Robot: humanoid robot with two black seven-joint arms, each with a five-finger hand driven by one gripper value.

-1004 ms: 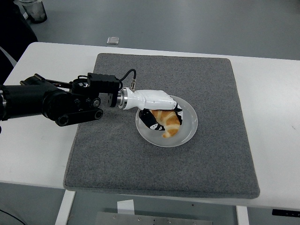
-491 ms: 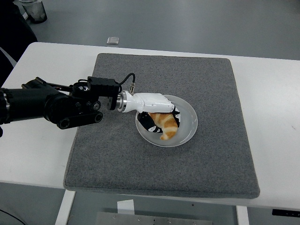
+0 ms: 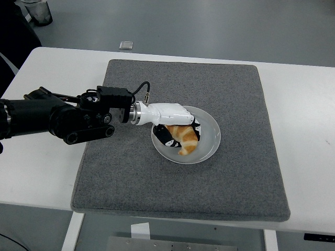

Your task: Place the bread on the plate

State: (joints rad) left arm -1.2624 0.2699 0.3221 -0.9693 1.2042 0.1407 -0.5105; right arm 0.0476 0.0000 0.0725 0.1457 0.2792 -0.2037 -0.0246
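The left hand [image 3: 175, 123] has its fingers curled around the bread [image 3: 184, 139] on the plate [image 3: 208, 149].

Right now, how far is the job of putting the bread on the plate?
Nearly finished. Done: the bread is already over the white plate on the grey mat, apparently resting in it. In hand: the left robot hand has its fingers curled around the bread. Left: open the fingers and draw the arm back off the plate.
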